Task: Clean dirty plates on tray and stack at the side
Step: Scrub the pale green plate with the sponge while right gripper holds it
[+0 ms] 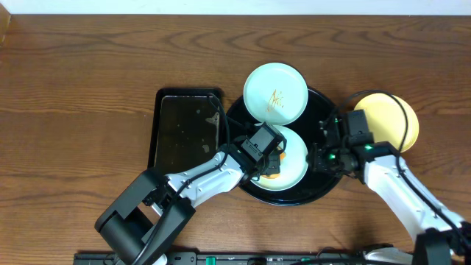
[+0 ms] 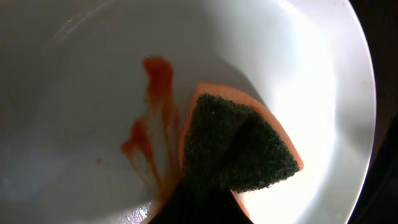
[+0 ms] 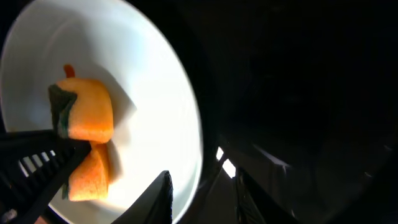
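Sponge folded, clamped tight in left pincer, on mint plate at tray centre. Red smear unwiped: sweep across it, press flat. Right pincer at plate's right rim, grip unclear.

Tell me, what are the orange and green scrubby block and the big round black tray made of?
The orange and green scrubby block looks like a sponge: soft orange foam with a rough dark green scouring layer, folded over. The big round black tray is probably hard plastic, since it looks smooth and shiny.
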Controlling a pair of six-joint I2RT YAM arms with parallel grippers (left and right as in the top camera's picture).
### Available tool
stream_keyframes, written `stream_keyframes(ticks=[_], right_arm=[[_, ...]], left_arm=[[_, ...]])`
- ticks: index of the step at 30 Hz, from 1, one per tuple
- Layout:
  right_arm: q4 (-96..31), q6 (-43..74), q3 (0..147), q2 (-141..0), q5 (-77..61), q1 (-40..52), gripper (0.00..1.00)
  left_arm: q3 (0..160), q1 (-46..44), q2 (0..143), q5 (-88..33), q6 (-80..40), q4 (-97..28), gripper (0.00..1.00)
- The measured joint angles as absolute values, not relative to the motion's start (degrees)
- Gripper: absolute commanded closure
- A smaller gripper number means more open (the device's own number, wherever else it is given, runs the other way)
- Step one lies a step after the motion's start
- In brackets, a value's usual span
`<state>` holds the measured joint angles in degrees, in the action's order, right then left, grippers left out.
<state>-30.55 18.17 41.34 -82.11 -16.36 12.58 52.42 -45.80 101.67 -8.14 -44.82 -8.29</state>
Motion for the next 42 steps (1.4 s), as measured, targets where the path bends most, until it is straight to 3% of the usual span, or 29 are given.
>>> stream_keyframes(ticks=[4, 8, 16, 29, 38, 42], right_arm=[[-28.4, 18.2, 41.3, -86.4, -16.6, 14.0, 0.80], [-26.2, 18.5, 41.4, -90.7, -16.8, 14.7, 0.99], [-27.1, 19.9, 42.9, -92.3, -16.9, 14.6, 0.99], [-27.3, 20.2, 43.0, -92.4, -16.9, 14.6, 0.99], [-27.3, 20.2, 43.0, -92.4, -16.9, 14.6, 0.99], [-27.2, 20.2, 43.0, -92.4, -16.9, 14.6, 0.99]], left_arm=[[52.4, -45.8, 101.7, -8.1, -44.8, -8.4, 0.92], [52.4, -45.8, 101.7, -8.1, -44.8, -8.5, 0.92], [52.7, -45.1, 101.6, -7.7, -44.8, -10.3, 0.92], [53.0, -36.0, 100.0, -8.7, -42.0, -13.6, 0.92], [52.9, -37.6, 85.4, -9.0, -33.5, -13.7, 0.92], [52.9, -39.6, 85.4, -8.8, -32.3, -13.5, 0.92]])
